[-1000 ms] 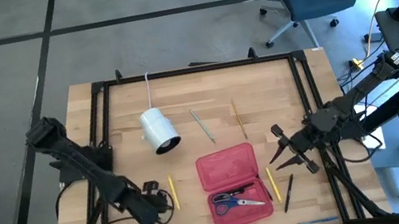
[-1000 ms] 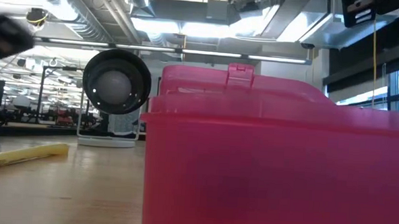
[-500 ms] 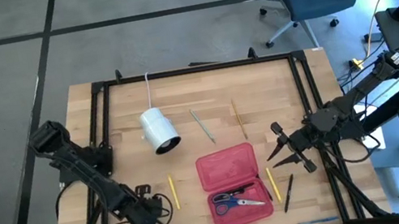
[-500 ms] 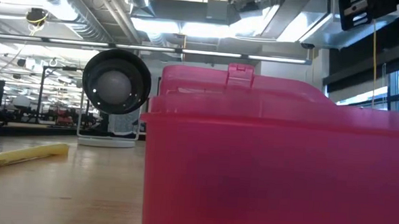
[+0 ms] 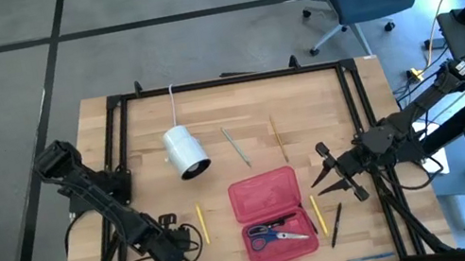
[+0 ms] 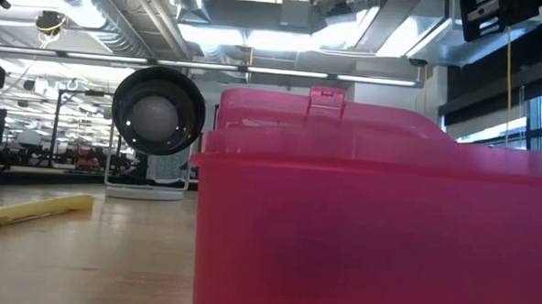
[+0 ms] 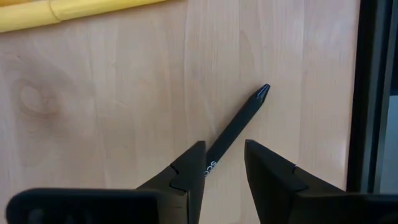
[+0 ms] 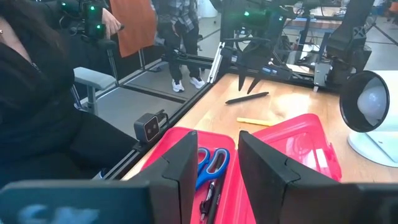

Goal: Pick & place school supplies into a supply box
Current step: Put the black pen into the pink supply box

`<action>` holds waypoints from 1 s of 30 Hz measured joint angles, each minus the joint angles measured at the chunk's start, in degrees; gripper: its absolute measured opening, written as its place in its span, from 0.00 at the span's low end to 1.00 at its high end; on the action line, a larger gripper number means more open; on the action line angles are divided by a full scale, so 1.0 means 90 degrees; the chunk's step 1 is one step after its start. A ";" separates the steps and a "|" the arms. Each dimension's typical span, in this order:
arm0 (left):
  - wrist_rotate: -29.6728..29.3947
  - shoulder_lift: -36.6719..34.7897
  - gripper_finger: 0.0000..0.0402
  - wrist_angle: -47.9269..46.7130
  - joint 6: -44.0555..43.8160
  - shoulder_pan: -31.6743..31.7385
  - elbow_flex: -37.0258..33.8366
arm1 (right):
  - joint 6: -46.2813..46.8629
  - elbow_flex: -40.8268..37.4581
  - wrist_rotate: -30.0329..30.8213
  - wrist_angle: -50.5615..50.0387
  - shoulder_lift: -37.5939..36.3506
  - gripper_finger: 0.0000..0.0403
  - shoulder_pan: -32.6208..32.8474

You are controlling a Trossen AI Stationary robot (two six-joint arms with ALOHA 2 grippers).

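The red supply box (image 5: pixel 272 218) lies open near the table's near edge, with blue-handled scissors (image 5: pixel 276 232) and a dark pen (image 8: pixel 208 206) in its base. My left gripper (image 7: pixel 224 146) is open and points down over a black pen (image 7: pixel 239 124) lying flat on the table left of the box. Its fingers stand on either side of the pen's one end. A yellow pencil (image 5: pixel 201 223) lies between that pen and the box. My right gripper (image 5: pixel 332 175) hangs open right of the box lid (image 8: pixel 298 146). A second yellow pencil (image 5: pixel 317 214) and a black pen (image 5: pixel 336 225) lie right of the box.
A white cylinder (image 5: pixel 184 151) with a cord lies toward the far left. A green pencil (image 5: pixel 235 146) and a wood-coloured pencil (image 5: pixel 279 138) lie beyond the box. A black frame (image 5: pixel 124 169) runs along the table's sides. People (image 8: pixel 37 93) are beyond the near edge.
My left gripper has shifted slightly toward the table's left edge, then kept still. In the low view its dark blur has shifted but still shows at the upper left edge.
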 joint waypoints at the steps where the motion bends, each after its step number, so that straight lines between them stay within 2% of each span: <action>1: -0.0001 -0.0001 0.28 0.0000 -0.0001 0.0000 0.0000 | 0.0000 0.0000 0.0000 0.0000 0.0000 0.30 0.0000; 4: -0.0051 -0.0002 0.32 0.0000 -0.0050 0.0000 0.0000 | 0.0000 0.0000 0.0000 -0.0002 0.0000 0.30 0.0000; 9: -0.0575 -0.0002 0.41 0.0000 -0.0499 0.0002 0.0000 | 0.0000 0.0000 0.0000 -0.0002 0.0000 0.30 0.0000; 15: -0.0479 -0.0002 0.50 0.0055 -0.0471 0.0000 -0.0002 | -0.0002 0.0000 0.0000 -0.0005 -0.0001 0.30 0.0000; 23: -0.0457 -0.0002 0.51 0.0577 -0.0725 0.0002 -0.0002 | 0.0000 0.0000 0.0000 -0.0007 -0.0002 0.30 0.0000; 26: -0.0442 0.0001 0.51 0.0481 -0.0687 0.0002 -0.0002 | 0.0000 0.0000 0.0000 -0.0017 -0.0002 0.30 -0.0002; 30: -0.0114 0.0064 0.50 0.0231 -0.0418 -0.0111 -0.0081 | 0.0000 0.0000 0.0000 -0.0056 -0.0002 0.30 -0.0002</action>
